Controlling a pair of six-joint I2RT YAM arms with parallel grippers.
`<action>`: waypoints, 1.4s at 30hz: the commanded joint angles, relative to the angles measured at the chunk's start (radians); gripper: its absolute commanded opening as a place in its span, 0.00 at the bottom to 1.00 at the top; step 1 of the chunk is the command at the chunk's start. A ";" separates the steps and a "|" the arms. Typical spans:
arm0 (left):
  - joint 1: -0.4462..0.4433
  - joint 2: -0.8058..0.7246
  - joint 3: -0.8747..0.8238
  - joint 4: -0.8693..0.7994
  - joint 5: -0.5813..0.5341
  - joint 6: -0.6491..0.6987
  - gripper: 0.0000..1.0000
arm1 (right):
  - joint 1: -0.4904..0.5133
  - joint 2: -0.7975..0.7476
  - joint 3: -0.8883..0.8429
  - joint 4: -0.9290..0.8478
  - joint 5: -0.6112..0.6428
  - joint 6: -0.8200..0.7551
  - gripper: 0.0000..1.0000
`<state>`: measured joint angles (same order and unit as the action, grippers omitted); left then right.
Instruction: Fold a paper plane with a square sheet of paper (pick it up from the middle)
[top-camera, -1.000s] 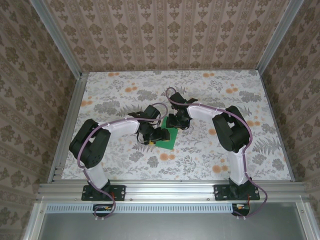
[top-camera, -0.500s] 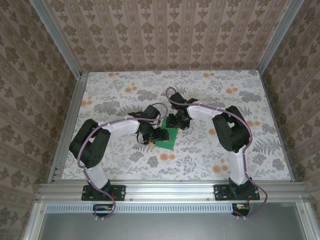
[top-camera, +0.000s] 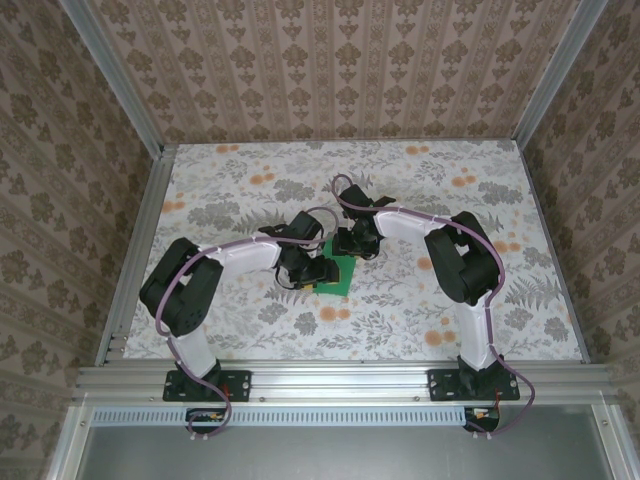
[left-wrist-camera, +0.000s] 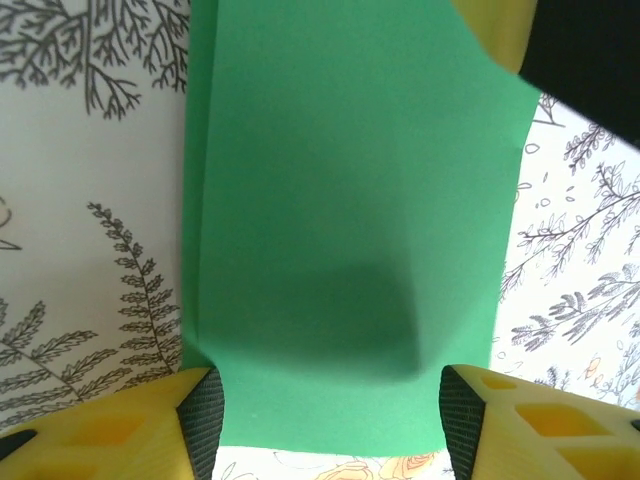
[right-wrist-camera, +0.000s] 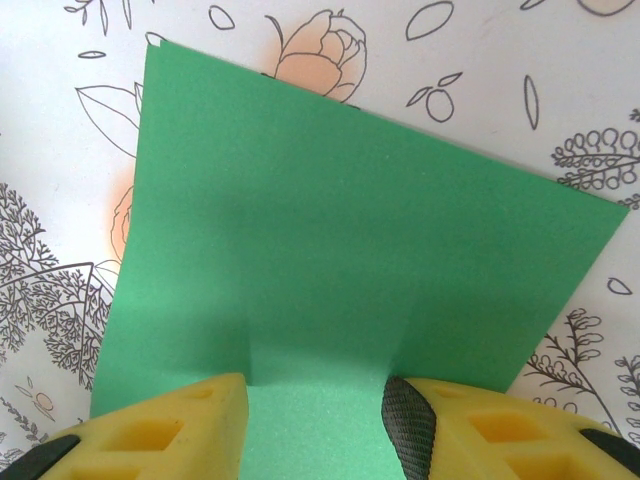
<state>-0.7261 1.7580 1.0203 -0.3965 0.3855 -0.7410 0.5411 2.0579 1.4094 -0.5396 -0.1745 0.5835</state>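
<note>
Paper (top-camera: 336, 278) (left-wrist-camera: 350, 220) (right-wrist-camera: 350, 250): thin matte green, straight-edged, flat mid-worktop.
Worktop (top-camera: 250, 190): white floral print.
Left pincer (top-camera: 313, 270) (left-wrist-camera: 328, 420): yellow fingers spread, straddling paper.
Right pincer (top-camera: 352, 243) (right-wrist-camera: 315, 415): spread over paper's edge.

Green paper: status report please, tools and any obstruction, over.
Left tool open, straddling the green paper. Right tool open at its opposite edge. Paper lying on the table, double-layered along one side. No obstruction seen.
</note>
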 joint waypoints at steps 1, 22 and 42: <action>0.017 -0.053 -0.030 0.039 0.002 -0.028 0.59 | -0.010 0.118 -0.072 -0.023 0.043 0.015 0.48; -0.013 0.050 0.045 -0.056 0.004 0.006 0.62 | -0.010 0.125 -0.078 -0.023 0.047 0.012 0.48; 0.013 -0.010 -0.012 0.074 -0.007 -0.060 0.44 | -0.012 0.123 -0.072 -0.025 0.046 0.011 0.47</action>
<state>-0.7185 1.7763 1.0199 -0.3439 0.3695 -0.7929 0.5373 2.0579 1.4052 -0.5335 -0.1844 0.5835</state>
